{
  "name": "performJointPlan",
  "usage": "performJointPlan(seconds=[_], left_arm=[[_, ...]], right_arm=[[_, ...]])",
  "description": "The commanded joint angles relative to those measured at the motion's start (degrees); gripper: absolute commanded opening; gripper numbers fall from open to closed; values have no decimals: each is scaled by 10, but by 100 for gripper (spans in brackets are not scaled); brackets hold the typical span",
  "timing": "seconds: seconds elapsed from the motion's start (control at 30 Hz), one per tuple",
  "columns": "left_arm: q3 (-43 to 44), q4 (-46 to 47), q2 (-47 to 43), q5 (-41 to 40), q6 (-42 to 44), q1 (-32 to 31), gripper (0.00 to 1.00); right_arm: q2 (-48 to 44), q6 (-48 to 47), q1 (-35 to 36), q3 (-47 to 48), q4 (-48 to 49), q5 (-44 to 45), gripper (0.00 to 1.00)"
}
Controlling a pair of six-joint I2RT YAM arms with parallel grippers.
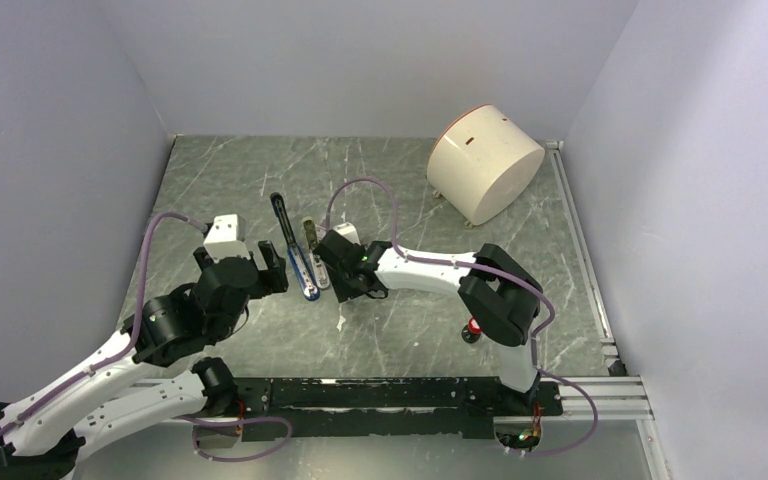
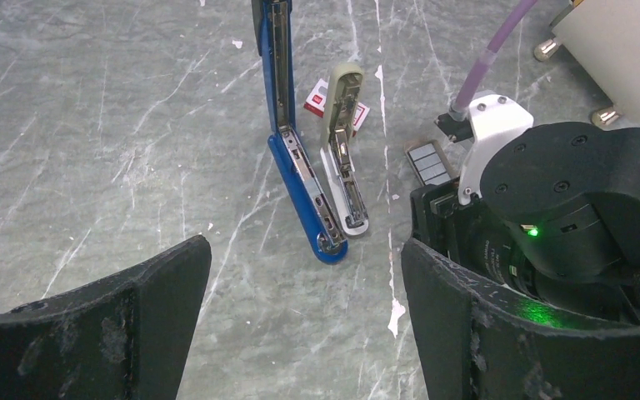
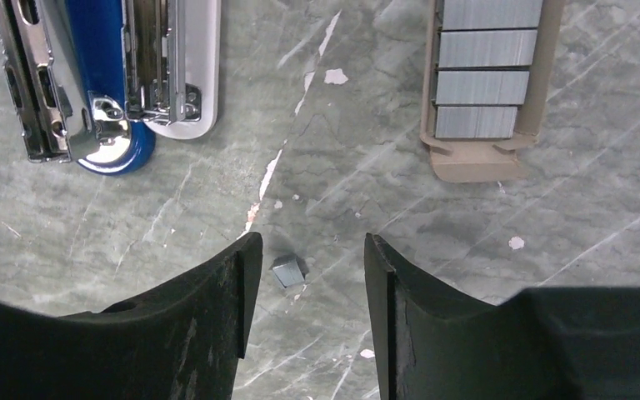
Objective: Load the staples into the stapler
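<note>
Currently a small loose chunk of staples lies flat on the table between the right gripper's parted, empty fingers. Fuller blocks sit in a tray just beyond. To the left the stapler lies open, channel up, close beside a beige look-alike. Farther left the left gripper gapes wide, empty. Risks: a pinch flicks or crumbles the chunk, or it lands in the wrong channel.

The white-and-black left arm is reaching forward, its black left gripper gaping wide. The white-and-black right arm is stretching leftward, its black right gripper pointing down, jaws parted
</note>
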Motion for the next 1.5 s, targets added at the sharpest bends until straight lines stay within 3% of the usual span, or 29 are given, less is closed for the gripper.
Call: performJointPlan(seconds=[0.0,0.23,0.67,1.03,1.3,1.47], left_arm=[[11,6,-2,-2,3,-3,89],[10,6,2,-1,4,-3,89],[9,9,9,4,1,-3,89],[8,9,9,7,0,-2,89],[7,8,9,8,-3,-2,89],[7,4,7,8,-6,-2,89]], right_arm=[[-5,34,4,3,-8,34,52],[6,28,5,-3,-13,20,43],[26,27,19,-7,-54,28,44],[-15,26,17,-54,-67,7,40],[-33,37,14,-71,-67,4,51],[-43,49,12,-81,-60,7,49]])
